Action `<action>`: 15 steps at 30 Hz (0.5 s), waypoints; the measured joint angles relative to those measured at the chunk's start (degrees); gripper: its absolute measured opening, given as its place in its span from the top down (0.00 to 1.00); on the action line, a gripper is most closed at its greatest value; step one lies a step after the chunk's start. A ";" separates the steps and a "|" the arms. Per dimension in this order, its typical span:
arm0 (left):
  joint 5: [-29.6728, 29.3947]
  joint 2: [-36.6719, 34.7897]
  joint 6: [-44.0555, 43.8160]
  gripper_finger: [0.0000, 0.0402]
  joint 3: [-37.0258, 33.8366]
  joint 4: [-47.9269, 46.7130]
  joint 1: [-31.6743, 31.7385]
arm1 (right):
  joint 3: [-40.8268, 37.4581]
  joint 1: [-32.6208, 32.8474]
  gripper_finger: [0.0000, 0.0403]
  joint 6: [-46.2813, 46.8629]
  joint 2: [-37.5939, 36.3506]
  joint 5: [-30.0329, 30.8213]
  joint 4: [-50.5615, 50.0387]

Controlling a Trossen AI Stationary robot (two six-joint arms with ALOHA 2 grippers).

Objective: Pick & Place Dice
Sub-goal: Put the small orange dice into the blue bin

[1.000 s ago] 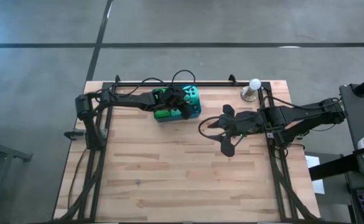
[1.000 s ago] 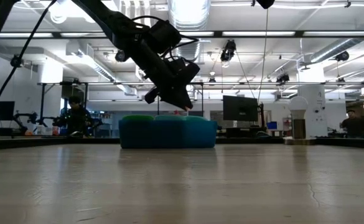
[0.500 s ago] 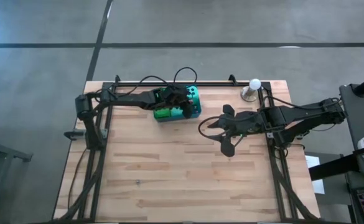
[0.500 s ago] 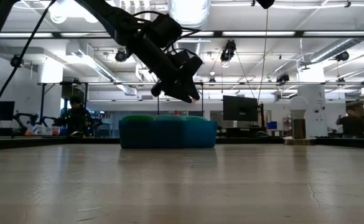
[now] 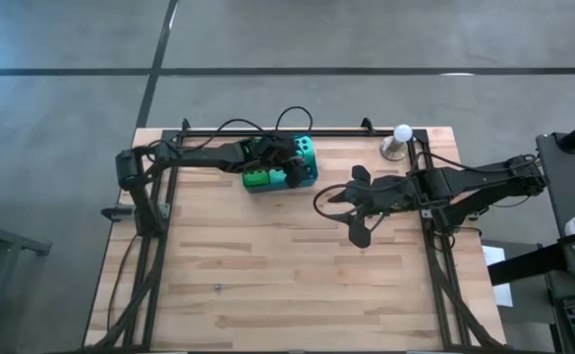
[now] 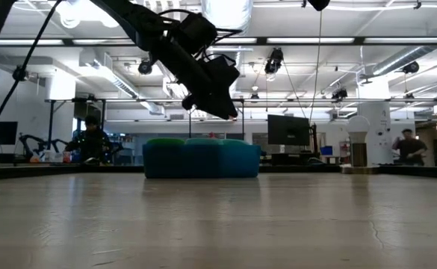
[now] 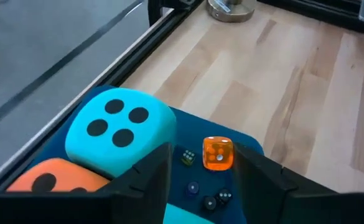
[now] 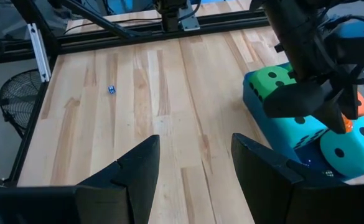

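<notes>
A blue tray [image 5: 308, 177] at the table's far side holds soft dice: a green one [image 5: 258, 179], a teal one [image 7: 119, 127] and an orange-red one [image 7: 51, 179]. Several tiny dice lie on the tray floor, and a small clear orange one [image 7: 218, 153] is in the air above them. My left gripper [image 7: 203, 163] hangs open above the tray, its fingers on either side of the small orange die and apart from it. My right gripper [image 5: 357, 206] waits open, high over the table's right half.
A white ball on a metal stand [image 5: 401, 136] is at the far right corner. A tiny blue die [image 8: 111, 89] lies alone on the bare wood. Black frame rails [image 5: 267, 132] run along the far edge and both sides. People move in the room behind.
My left gripper, shut a second ago on a small orange thing over the tray, has opened and let it go. The gripper has rolled a little about its own axis. My right arm has kept still.
</notes>
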 joint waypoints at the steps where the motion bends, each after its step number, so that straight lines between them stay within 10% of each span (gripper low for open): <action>1: 0.00 -0.02 0.84 0.60 0.00 0.00 0.00 | 0.00 -0.01 0.52 0.00 0.00 0.01 -0.02; 15: 0.00 0.20 3.63 0.59 -4.38 -2.81 -0.33 | -0.02 -0.01 0.52 0.43 0.00 0.04 0.02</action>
